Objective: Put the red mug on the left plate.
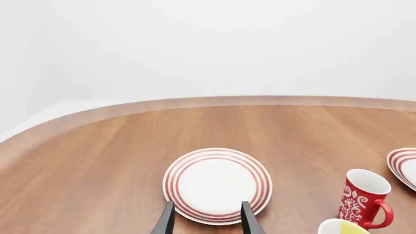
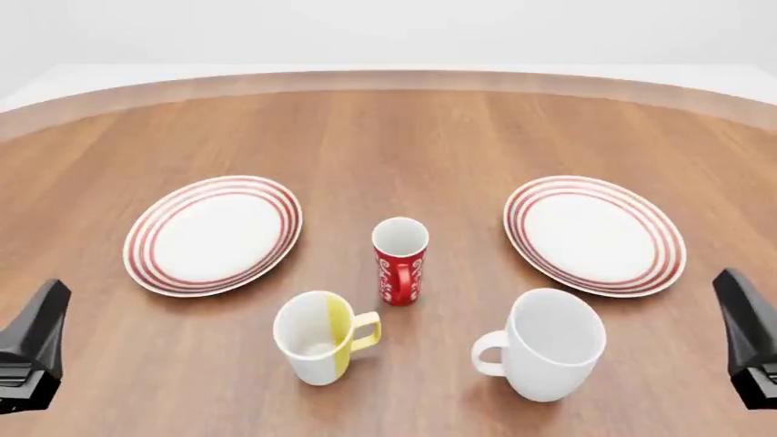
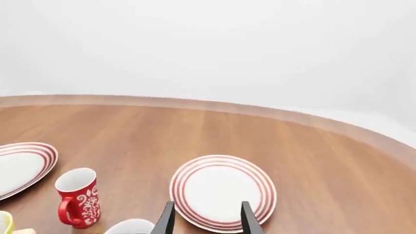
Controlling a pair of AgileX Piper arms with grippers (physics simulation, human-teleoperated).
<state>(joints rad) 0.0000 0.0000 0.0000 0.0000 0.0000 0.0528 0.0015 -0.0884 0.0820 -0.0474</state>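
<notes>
Still at the start: my left hand, fingers spread, holds nothing; next I reach the red mug, then the left plate.

Red mug w/ white swirls, white inside; left plate white w/ thin red rings.
</notes>
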